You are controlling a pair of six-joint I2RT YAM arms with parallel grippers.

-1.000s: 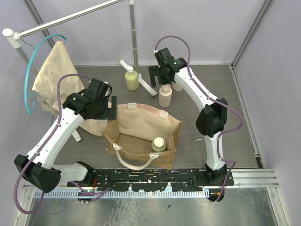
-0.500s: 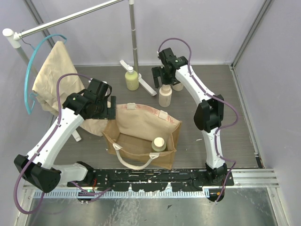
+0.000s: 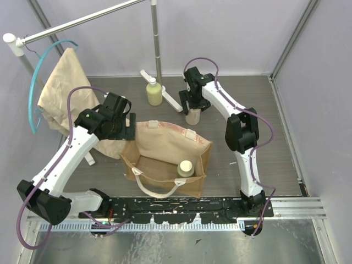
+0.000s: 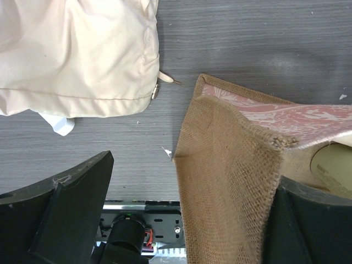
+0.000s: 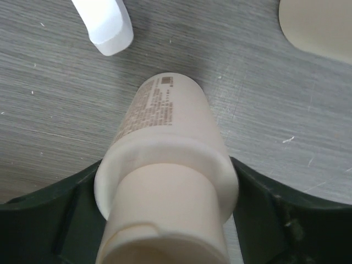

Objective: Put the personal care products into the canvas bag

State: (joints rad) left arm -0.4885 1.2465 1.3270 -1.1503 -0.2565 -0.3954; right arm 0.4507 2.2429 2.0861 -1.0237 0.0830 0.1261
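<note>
right gripper [image 5: 165, 184]: fingers hugging both sides of the upright cream bottle [image 5: 165, 124] on the table, can't tell if it's squeezing | label: tiny print plus a code square, unreadable | left gripper [image 4: 190, 187]: spread wide over a canvas bag [image 3: 165, 144] corner | capped bottle [image 3: 185, 168] sits inside the bag

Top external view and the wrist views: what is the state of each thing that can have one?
canvas bag, upright, mouth open.
olive-green bottle, upright inside the bag.
cream bottle, upright on the table, between the right jaws.
pump bottle, upright on the table, outside the bag.
right gripper, jaws around the cream bottle; grip not clear.
left gripper, jaws open, bag corner between them.
</note>
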